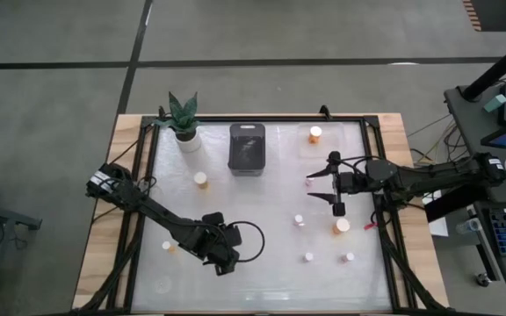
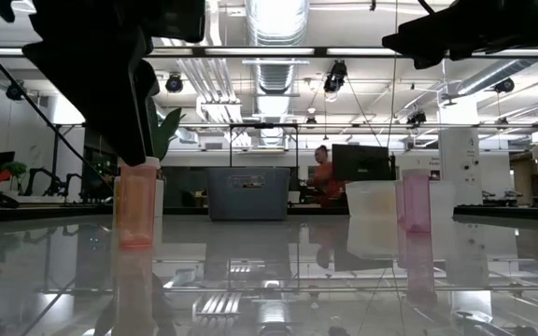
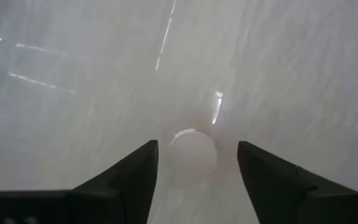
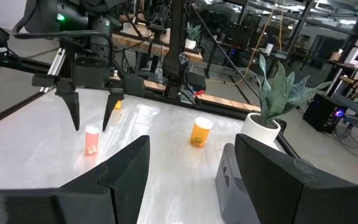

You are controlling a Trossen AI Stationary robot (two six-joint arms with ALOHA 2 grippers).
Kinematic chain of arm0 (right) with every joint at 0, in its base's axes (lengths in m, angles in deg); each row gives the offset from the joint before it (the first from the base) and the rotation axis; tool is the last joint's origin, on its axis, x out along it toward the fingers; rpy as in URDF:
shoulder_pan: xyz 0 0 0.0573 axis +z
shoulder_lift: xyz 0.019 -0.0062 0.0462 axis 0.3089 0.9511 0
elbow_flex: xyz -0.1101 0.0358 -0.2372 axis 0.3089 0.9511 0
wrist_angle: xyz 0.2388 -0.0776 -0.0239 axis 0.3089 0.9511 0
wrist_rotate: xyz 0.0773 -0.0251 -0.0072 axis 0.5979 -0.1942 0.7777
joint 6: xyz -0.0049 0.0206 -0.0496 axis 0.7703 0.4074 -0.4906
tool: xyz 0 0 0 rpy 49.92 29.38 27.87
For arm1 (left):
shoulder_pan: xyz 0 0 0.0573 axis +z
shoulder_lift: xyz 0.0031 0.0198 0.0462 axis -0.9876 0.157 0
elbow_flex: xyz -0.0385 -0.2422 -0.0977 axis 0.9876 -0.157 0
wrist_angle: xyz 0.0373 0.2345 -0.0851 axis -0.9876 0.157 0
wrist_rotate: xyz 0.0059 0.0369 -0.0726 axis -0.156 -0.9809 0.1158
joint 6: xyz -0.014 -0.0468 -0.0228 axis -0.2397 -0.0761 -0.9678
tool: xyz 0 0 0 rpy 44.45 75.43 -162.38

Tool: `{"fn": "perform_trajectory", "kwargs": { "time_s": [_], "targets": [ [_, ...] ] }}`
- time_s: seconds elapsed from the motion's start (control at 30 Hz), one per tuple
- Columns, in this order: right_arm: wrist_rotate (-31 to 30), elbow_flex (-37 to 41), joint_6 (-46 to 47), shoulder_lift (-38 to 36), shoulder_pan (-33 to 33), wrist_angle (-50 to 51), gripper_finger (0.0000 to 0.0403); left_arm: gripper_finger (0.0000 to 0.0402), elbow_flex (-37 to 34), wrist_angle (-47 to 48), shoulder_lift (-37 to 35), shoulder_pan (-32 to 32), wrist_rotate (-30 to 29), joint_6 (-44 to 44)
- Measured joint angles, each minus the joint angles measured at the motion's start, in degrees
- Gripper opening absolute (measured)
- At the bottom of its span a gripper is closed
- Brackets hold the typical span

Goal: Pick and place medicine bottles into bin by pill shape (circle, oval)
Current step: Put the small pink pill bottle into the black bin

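Observation:
A small pinkish medicine bottle with a white cap [image 3: 192,152] stands upright on the glossy white table. My left gripper [image 3: 197,163] is open and points down over it, one finger on each side of the cap, apart from it. The right wrist view shows this gripper [image 4: 92,115] just above the bottle [image 4: 92,140]. In the high view my left gripper [image 1: 225,260] hides the bottle. My right gripper [image 1: 316,186] is open and empty at the table's right, level, pointing toward the left. A small pinkish bottle [image 1: 309,183] shows close by its fingertips.
A dark bin [image 1: 247,147] stands at the far middle, a white plant pot [image 1: 185,138] to its left. Orange bottles stand at the left middle [image 1: 200,179], far right [image 1: 315,133] and right [image 1: 342,226]. Small bottles [image 1: 299,220] [image 1: 308,257] [image 1: 349,257] stand at the near right.

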Motion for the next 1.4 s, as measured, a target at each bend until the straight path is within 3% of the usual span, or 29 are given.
{"fn": "perform_trajectory", "kwargs": {
  "time_s": [0.6, 1.0, 1.23, 1.4],
  "targets": [
    [-0.02, 0.00, 0.85, 0.00, 0.00, 0.12, 0.0228, 0.0191, -1.63, -1.90, 0.00, 0.04, -0.19, -1.44],
    [-0.02, 0.00, 0.86, 0.00, 0.00, 0.19, 0.0228, 0.0088, -1.88, -1.87, 0.00, 0.05, -0.16, -1.44],
    [-0.02, 0.00, 0.87, 0.00, 0.00, 0.36, 0.0228, 0.0087, 0.74, -1.81, 0.00, 0.75, 0.41, -1.29],
    [-0.02, 0.00, 0.85, 0.00, 0.00, 0.45, 0.0228, 0.0088, 5.54, 0.08, 0.00, 3.53, 4.09, 0.61]
  ]
}}
